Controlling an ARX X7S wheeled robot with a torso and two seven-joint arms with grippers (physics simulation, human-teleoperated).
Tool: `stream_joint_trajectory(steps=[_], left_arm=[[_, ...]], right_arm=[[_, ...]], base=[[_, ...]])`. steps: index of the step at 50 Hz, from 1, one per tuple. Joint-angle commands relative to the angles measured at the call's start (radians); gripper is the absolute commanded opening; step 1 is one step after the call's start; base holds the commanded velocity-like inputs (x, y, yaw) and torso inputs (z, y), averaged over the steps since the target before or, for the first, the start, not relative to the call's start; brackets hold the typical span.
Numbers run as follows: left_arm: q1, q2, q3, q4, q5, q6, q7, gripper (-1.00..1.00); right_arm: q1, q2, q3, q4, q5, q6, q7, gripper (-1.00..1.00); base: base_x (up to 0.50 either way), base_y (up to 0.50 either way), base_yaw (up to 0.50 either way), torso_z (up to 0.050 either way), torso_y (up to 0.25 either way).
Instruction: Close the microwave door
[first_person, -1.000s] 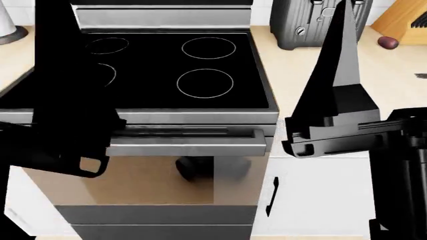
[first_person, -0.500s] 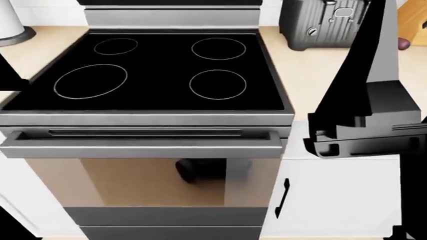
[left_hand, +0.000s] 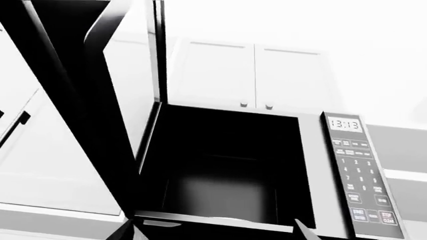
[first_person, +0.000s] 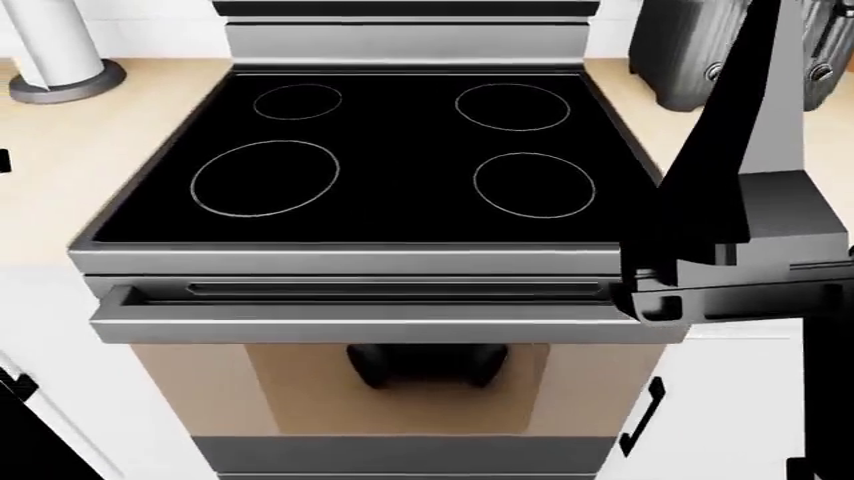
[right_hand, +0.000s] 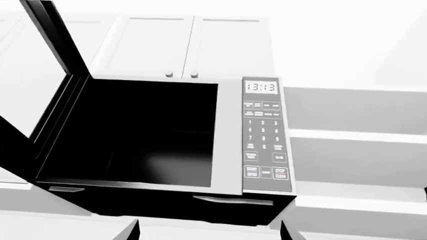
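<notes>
One microwave door (right_hand: 47, 70) stands swung open, edge upright.

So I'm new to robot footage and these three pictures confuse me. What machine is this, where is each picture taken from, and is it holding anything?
This is a simulated wheeled robot with two arms; its job is closing a microwave door. One picture comes from its head camera, looking down at a stove with four burner rings; the dark shape at the side is its right arm. The other two come from cameras near each gripper, both aimed up at the microwave under white cabinets. Its door stands wide open, beside the empty dark cavity, and the keypad reads 13:13. Nothing appears held, though only slivers of fingertips show, so I cannot tell whether the grippers are open.
</notes>
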Motion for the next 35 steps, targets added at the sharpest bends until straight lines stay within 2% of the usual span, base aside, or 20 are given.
stream_joint_trajectory(steps=[1, 35], left_arm=[[-0.007, 0.002, -0.003, 0.0, -0.011, -0.004, -0.001, 1.0], [0.041, -0.006, -0.041, 0.0, 0.001, -0.006, -0.001, 1.0]], right_arm=[[0.017, -0.001, -0.035, 0.005, -0.01, -0.014, 0.01, 1.0], [0.019, -0.014, -0.055, 0.009, -0.023, -0.018, 0.016, 1.0]], base=[[0.13, 0.43, 0.0, 0.0, 0.0], [0.13, 0.49, 0.0, 0.0, 0.0]])
